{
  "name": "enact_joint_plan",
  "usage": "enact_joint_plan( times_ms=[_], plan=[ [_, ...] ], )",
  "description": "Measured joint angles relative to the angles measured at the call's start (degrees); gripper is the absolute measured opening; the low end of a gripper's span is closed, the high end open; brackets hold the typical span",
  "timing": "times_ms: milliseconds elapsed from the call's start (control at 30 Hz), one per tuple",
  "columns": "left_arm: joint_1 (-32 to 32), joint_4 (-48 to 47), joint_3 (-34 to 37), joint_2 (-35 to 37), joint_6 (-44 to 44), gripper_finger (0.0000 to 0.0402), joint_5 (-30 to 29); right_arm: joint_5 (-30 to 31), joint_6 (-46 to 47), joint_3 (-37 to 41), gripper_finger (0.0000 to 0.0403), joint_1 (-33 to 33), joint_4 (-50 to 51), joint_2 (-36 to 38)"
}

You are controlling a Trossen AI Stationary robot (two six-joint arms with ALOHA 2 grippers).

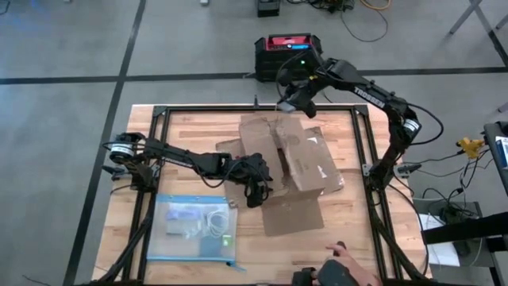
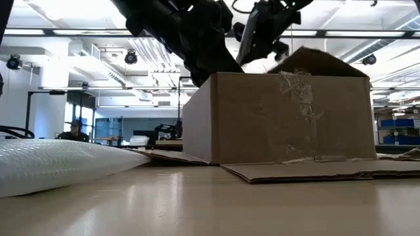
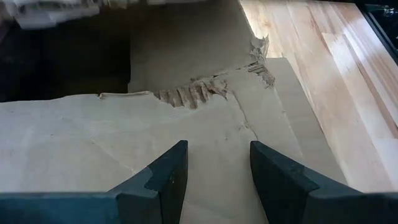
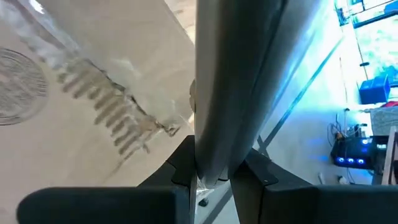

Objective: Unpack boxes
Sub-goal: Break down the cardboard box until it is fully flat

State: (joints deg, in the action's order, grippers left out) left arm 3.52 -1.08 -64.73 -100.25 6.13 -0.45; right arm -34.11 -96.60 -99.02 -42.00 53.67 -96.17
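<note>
The right gripper [image 4: 214, 177] holds a grey tool above the box's far end; the left gripper [image 3: 217, 171] hangs over the near-left flap, fingers apart, holding nothing. The box [image 1: 298, 163] sits mid-table with its flaps spread, only partly open; its contents are hidden. A bag [image 1: 193, 228] lies near-left on the wooden table [image 1: 349, 246]; beyond is a workshop floor with a crate [image 1: 286, 48].

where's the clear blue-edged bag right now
In the high view the clear blue-edged plastic bag lies flat on the table's near left part, just below the left gripper and left of the cardboard box.
</note>
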Motion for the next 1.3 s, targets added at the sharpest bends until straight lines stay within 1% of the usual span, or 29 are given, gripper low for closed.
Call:
enact_joint_plan(
  times_ms=[100, 233, 333, 400, 500, 567, 700, 733, 767, 800, 867, 933, 1000, 1067, 1167, 1233, 1300],
  plan=[
    [0.18, -0.38, 0.00, 0.15, -0.06, 0.0156, -0.08, 0.07, 1.06, 0.01, 0.0047, -0.22, 2.82, 1.12],
    [0.20, -4.82, 0.02, 2.10, -0.71, 0.0156, -0.49, -0.42, 6.46, 0.99, 0.0047, -2.17, 6.60, 3.56],
    [0.34, -8.67, 0.05, 4.07, -1.42, 0.0156, -2.28, 0.49, 11.85, 3.10, 0.0047, -4.44, 4.84, 5.86],
    [0.55, -11.05, 0.07, 5.34, -1.78, 0.0156, -3.57, 3.23, 19.24, 3.60, 0.0047, -6.33, -0.04, 6.89],
    [0.62, -14.06, 0.11, 6.72, -2.17, 0.0156, -4.86, 10.23, 39.59, 3.65, 0.0047, -9.25, -7.76, 7.42],
    [0.89, -16.90, 0.12, 7.60, -2.45, 0.0156, -5.32, 17.56, 50.97, 3.93, 0.0047, -11.41, -10.41, 7.33],
    [1.66, -20.52, 2.75, 10.67, -2.27, 0.0156, -6.76, 34.77, 66.37, 5.89, 0.0047, -12.77, -5.39, 6.68],
    [1.98, -20.47, 4.15, 11.92, -2.26, 0.0156, -6.82, 37.11, 69.90, 6.45, 0.0047, -12.82, -2.82, 6.73],
    [2.15, -20.32, 5.65, 13.32, -2.25, 0.0156, -7.02, 38.17, 73.58, 7.11, 0.0047, -12.84, -0.13, 6.84],
    [2.24, -20.13, 7.31, 14.94, -2.19, 0.0156, -7.28, 38.66, 76.87, 7.93, 0.0047, -12.85, 2.02, 6.87],
    [2.49, -19.54, 10.95, 18.57, -1.96, 0.0156, -8.39, 38.08, 82.71, 10.21, 0.0047, -12.79, 3.22, 6.81],
    [2.89, -17.32, 15.43, 22.98, -0.79, 0.0156, -9.22, 37.80, 87.24, 13.61, 0.0047, -12.75, 4.60, 6.89],
    [3.19, -14.10, 19.80, 27.22, 0.13, 0.0156, -9.41, 36.13, 90.68, 17.25, 0.0047, -12.84, 5.03, 6.91],
    [4.34, -10.29, 24.18, 31.10, 1.20, 0.0156, -9.68, 34.60, 93.86, 21.54, 0.0047, -12.85, 3.88, 7.36],
    [6.64, -6.06, 29.15, 35.55, 1.99, 0.0156, -10.12, 33.96, 99.49, 28.91, 0.0047, -12.64, 2.16, 8.65],
    [8.07, -3.60, 31.24, 37.35, 2.05, 0.0155, -9.92, 33.92, 103.05, 33.18, 0.0047, -12.17, -1.48, 10.15],
    [9.07, -1.63, 32.74, 37.96, 2.06, 0.0153, -11.02, 33.86, 108.05, 37.16, 0.0047, -11.89, -3.76, 11.63]
  ],
)
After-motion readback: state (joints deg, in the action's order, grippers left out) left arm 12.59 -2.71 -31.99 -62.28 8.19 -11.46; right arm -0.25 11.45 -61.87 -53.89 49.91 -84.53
